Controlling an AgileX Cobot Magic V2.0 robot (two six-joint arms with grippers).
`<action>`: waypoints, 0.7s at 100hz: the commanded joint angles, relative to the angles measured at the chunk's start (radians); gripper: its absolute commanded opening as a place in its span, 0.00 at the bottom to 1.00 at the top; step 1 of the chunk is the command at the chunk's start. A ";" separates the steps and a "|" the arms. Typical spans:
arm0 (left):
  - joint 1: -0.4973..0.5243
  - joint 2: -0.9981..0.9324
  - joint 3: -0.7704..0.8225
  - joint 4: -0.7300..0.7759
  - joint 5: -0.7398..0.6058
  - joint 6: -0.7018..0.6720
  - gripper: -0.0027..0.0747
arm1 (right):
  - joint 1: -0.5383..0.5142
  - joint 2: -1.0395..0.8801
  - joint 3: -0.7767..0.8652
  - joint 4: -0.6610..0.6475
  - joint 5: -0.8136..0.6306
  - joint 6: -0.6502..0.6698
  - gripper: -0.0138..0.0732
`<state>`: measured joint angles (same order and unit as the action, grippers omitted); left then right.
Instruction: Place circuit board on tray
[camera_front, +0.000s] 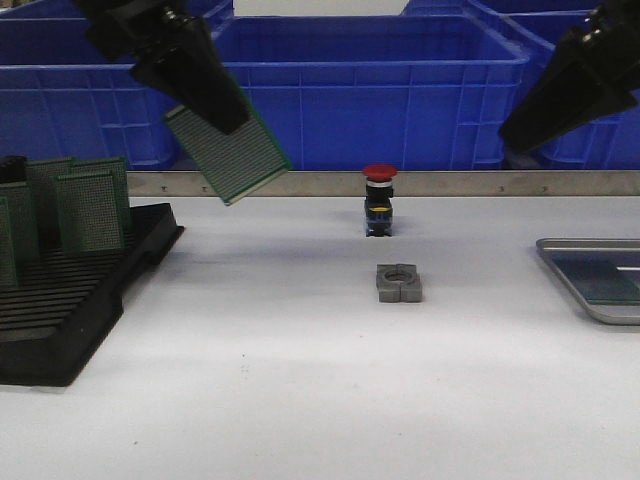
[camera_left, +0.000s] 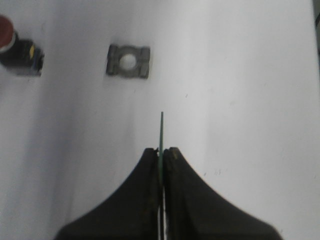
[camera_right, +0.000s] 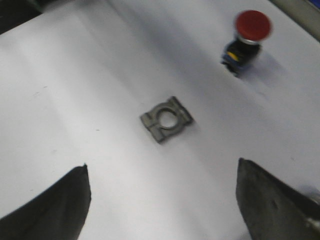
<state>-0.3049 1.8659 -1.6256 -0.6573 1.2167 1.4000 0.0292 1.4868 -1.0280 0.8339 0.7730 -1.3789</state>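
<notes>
Your left gripper (camera_front: 215, 110) clenches the thin, stiff, likely light circuit board (camera_front: 228, 150) by one edge, aloft, well apart from the tray (camera_front: 590, 280); your right gripper (camera_right: 162, 200) hangs released.

White table (camera_front: 300, 400): rack (camera_front: 70, 310), button (camera_front: 379, 200), bracket (camera_front: 399, 283), tray (camera_front: 560, 268)

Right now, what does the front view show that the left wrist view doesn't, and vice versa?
Front only: the tray at the right edge, the black rack holding more boards, blue crates, and the open right gripper. Left wrist only: the held circuit board edge-on, pinched in the left gripper. Both: that board, the red button and the grey bracket on the table.
</notes>
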 joint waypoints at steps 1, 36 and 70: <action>-0.033 -0.060 -0.031 -0.128 0.063 -0.011 0.01 | 0.064 -0.039 -0.024 0.057 0.025 -0.069 0.86; -0.111 -0.060 -0.031 -0.281 0.063 -0.011 0.01 | 0.223 -0.013 -0.024 0.156 -0.027 -0.150 0.86; -0.128 -0.060 -0.031 -0.287 0.063 -0.011 0.01 | 0.235 0.059 -0.024 0.291 -0.032 -0.167 0.72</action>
<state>-0.4252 1.8659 -1.6256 -0.8708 1.2167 1.4000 0.2631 1.5649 -1.0280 1.0535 0.7413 -1.5231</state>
